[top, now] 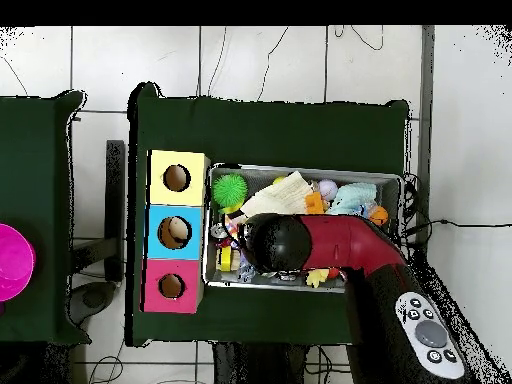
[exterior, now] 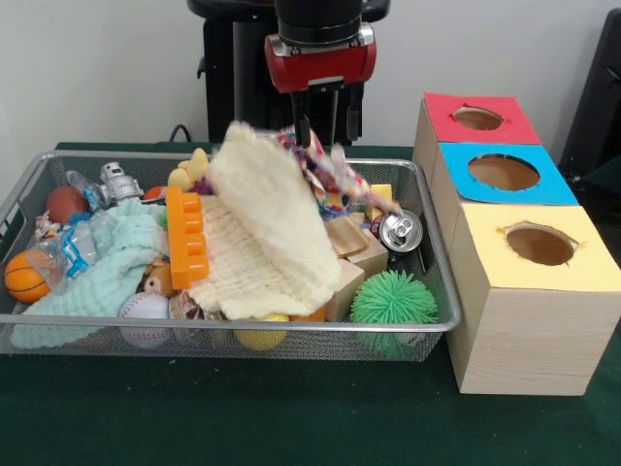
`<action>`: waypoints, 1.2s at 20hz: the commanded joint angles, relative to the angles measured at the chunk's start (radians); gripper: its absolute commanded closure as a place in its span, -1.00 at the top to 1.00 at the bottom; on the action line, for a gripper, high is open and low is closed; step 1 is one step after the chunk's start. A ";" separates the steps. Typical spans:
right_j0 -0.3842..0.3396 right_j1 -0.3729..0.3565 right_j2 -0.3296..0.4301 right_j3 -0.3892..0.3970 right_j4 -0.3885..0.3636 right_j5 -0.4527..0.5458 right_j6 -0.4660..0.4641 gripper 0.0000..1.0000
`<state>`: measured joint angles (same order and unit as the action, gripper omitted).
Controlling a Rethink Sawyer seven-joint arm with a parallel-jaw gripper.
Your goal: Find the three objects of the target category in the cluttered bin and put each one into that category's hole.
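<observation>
The wire-mesh bin (exterior: 223, 327) sits on the green table, full of clutter. My gripper (exterior: 318, 144) hangs over the bin's back middle, half open over a floppy printed piece (exterior: 337, 181) with red, yellow and blue on white, lifted above the clutter. The cream waffle cloth (exterior: 262, 228) falls with it, its top corner up beside my fingers (exterior: 303, 128). I see no other printed pieces. The yellow-topped hole (exterior: 539, 245) is in the nearest wooden box, right of the bin. In the overhead view my arm (top: 300, 243) covers the bin's middle (top: 300, 169); the yellow-topped hole (top: 177, 178) shows there too.
The blue-topped hole (exterior: 503, 172) and red-topped hole (exterior: 477, 118) lie behind the yellow one. In the bin: mint-green cloth (exterior: 107, 267), orange brick (exterior: 186, 238), green spiky ball (exterior: 393, 299), drink can (exterior: 400, 231), wooden blocks (exterior: 349, 243), baseball (exterior: 144, 316), small basketball (exterior: 26, 277).
</observation>
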<state>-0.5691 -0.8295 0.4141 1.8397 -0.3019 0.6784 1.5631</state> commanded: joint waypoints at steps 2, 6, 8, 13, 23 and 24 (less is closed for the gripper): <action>-0.016 0.024 0.079 0.064 -0.019 0.054 -0.080 1.00; -0.018 0.024 0.081 0.072 -0.038 0.006 -0.074 1.00; -0.019 0.037 0.094 0.065 -0.051 -0.028 -0.082 1.00; 0.000 0.047 0.060 0.073 -0.111 -0.097 -0.052 1.00; 0.043 0.089 -0.061 0.118 -0.302 -0.260 0.048 1.00; 0.052 0.095 -0.079 0.118 -0.320 -0.273 0.058 1.00</action>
<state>-0.5435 -0.7937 0.3981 1.8691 -0.4920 0.4892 1.5631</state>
